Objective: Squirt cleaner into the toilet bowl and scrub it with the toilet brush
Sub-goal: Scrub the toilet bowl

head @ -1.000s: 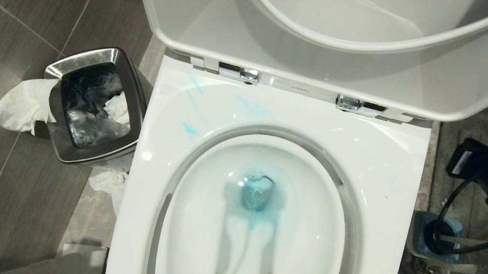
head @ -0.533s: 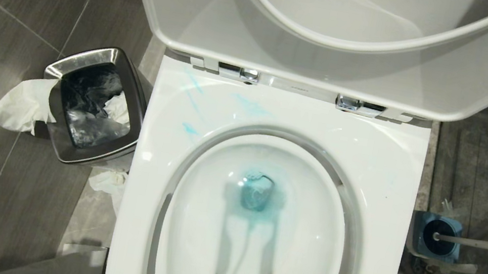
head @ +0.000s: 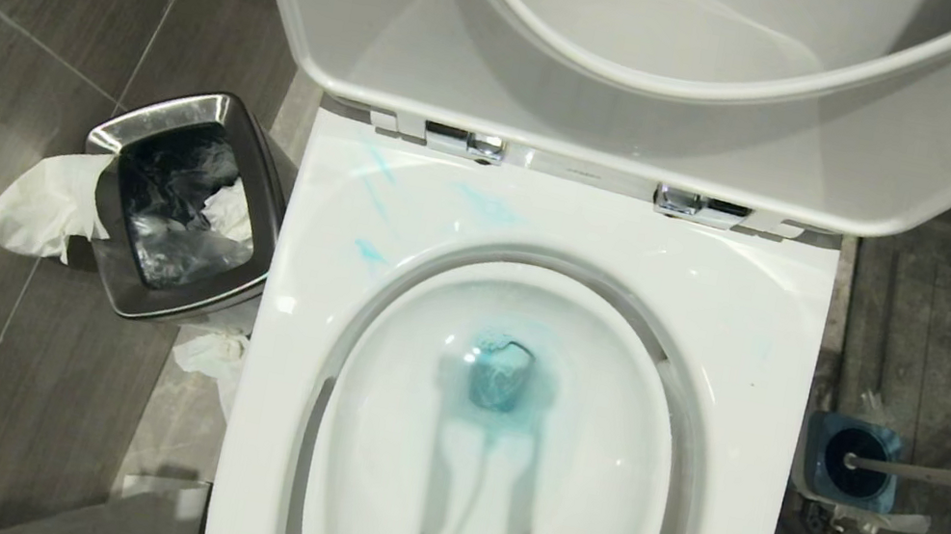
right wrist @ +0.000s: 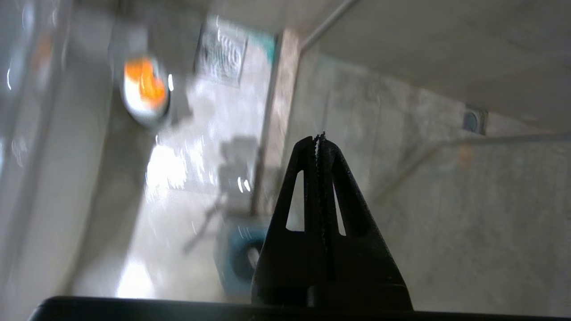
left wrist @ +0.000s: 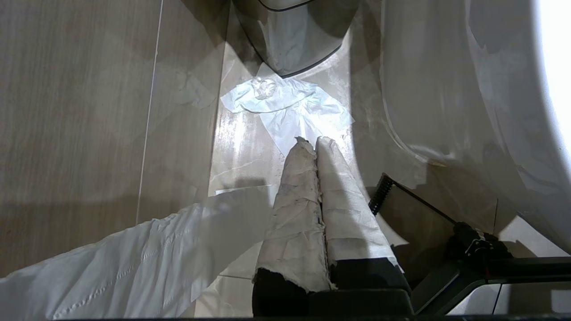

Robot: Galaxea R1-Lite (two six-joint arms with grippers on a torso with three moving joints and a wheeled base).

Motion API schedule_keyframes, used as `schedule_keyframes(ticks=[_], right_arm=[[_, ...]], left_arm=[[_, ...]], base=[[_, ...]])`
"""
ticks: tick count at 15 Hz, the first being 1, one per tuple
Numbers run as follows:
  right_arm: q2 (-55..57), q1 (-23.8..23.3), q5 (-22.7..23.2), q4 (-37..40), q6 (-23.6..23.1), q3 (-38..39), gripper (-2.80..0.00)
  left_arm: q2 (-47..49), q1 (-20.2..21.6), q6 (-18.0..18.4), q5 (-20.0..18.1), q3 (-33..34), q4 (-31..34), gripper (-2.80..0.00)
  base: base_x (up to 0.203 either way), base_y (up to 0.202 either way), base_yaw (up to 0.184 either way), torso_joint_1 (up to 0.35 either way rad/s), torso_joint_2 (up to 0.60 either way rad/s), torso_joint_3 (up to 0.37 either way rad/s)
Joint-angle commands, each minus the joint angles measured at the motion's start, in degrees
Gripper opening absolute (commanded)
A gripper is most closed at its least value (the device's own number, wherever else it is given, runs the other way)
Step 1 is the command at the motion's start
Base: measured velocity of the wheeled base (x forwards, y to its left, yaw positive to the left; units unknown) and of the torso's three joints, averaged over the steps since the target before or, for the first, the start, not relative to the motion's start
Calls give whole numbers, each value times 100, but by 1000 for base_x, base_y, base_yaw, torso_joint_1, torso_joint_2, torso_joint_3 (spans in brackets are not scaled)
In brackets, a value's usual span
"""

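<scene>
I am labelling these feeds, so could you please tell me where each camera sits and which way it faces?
Head: above, facing down on the bowl, bin and brush; no arm shows.
Left wrist: low beside the toilet, facing the floor and tissue; shut left gripper shows.
Right wrist: facing the tiled floor; shut right gripper shows.
Shared: head and right wrist show the holder.

I'm seeing the head camera looking steeply down, close over the toilet bowl (head: 499,467), while the left wrist camera is facing the floor beside it and the right wrist camera is sharing the blue-grey holder (head: 850,462) (right wrist: 238,261).
</scene>
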Motion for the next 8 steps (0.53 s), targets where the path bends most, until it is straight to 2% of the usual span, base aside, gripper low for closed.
schedule_keyframes(ticks=[1, 4, 8], right_arm=[[-732, -629, 1113, 1032, -55, 38, -280], [-949, -754, 1394, 1574, 547, 541, -280], [-727, -938, 1657, 1573, 615, 1235, -280]], left_arm=[[9, -2, -1, 0, 9, 0, -280], [9, -2, -1, 0, 11, 0, -280], [8, -2, -1, 0, 17, 0, -280]], base=[[0, 0, 0, 0, 0, 0], [0, 0, 0, 0, 0, 0], [0, 0, 0, 0, 0, 0]])
